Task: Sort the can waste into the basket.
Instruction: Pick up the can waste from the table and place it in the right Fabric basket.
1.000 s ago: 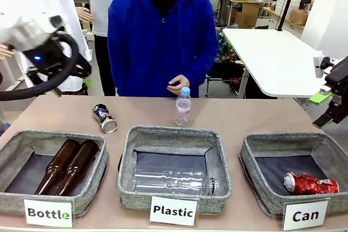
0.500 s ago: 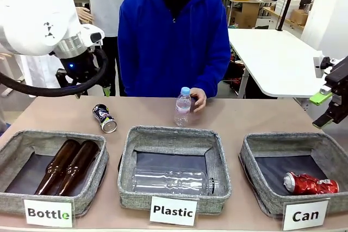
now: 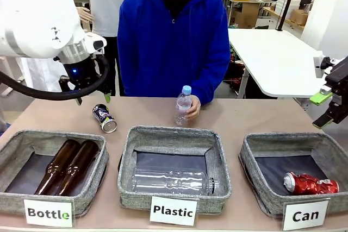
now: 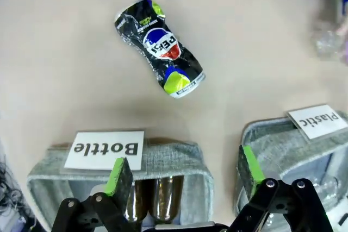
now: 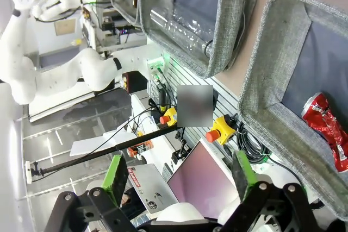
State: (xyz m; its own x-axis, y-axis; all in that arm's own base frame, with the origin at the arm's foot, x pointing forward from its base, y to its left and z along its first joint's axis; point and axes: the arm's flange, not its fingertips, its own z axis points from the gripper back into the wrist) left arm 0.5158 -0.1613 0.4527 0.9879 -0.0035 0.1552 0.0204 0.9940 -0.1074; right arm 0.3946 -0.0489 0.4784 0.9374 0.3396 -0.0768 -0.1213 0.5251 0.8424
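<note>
Near edge: three grey baskets in a row, labelled so each waste type has its own bin: Bottle basket [image 3: 22, 148] on the left, Plastic basket [image 3: 128, 156] in the middle, Can basket [image 3: 251, 153] on the right. Contents: two brown bottles [image 3: 68, 165] lying side by side in the left one, one clear bottle [image 3: 171, 180] flat in the middle one, one red can [image 3: 310, 183] lying in the Can basket, so I'd call that half done. Cans total two: the second, the dark can [image 3: 104, 118], lies on its side on the table [image 3: 244, 118] just behind the Bottle basket, well apart from where it belongs. Plastic bottles total two: the other is an upright bottle [image 3: 183, 107] behind the Plastic basket, with the person's hand [image 3: 193, 111] wrapped on it, looks like it's being steadied or set down. Left gripper [image 3: 93, 99] hangs above the dark can, jaws spread full and empty; in the wrist view the can sits ahead of the left gripper [image 4: 185, 172], likely lining up for a pick. Right gripper [image 3: 324, 111] is parked at the far right beyond the Can basket, jaws wide, nothing in them, out of the way.
</note>
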